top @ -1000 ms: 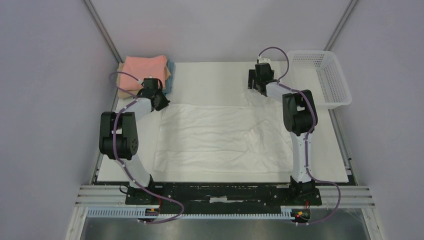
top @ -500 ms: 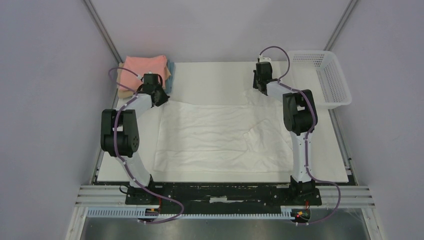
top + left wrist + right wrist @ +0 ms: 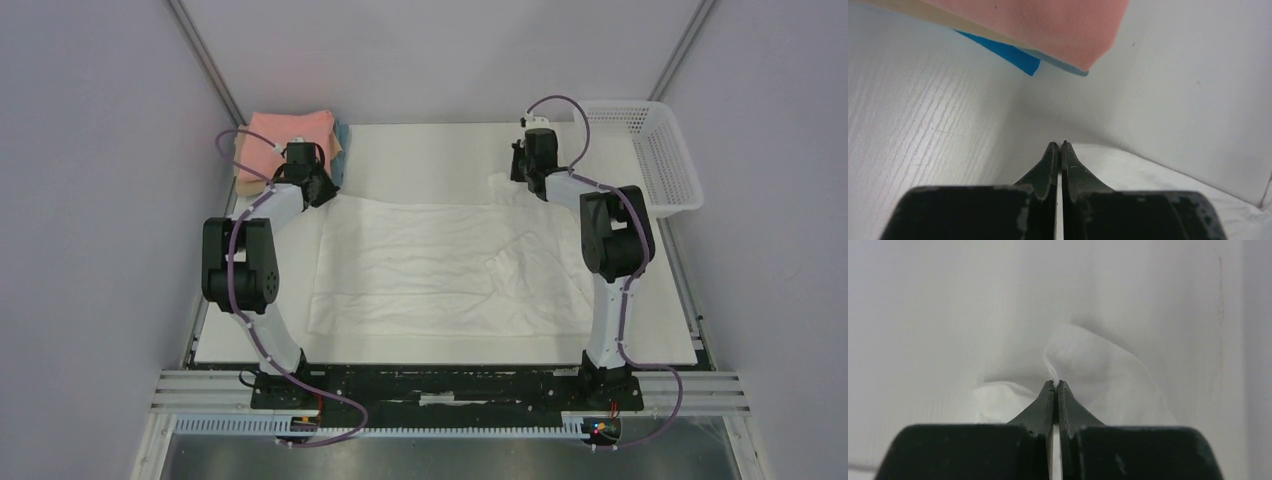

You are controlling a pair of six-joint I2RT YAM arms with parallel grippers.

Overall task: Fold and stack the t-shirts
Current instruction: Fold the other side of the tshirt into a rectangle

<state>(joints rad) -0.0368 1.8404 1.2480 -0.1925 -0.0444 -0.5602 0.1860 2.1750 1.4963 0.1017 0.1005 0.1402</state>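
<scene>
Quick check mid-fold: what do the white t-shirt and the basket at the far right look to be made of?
White t-shirt: thin, matte soft cloth, possibly cotton; it wrinkles and bunches limply where pinched. Basket: rigid white plastic by its look, with evenly molded open-mesh walls holding a straight shape.

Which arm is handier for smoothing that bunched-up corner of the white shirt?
Right, probably. The right gripper is shut on that corner of the white shirt; the left gripper sits at the far-left corner by the folded pile.
</scene>
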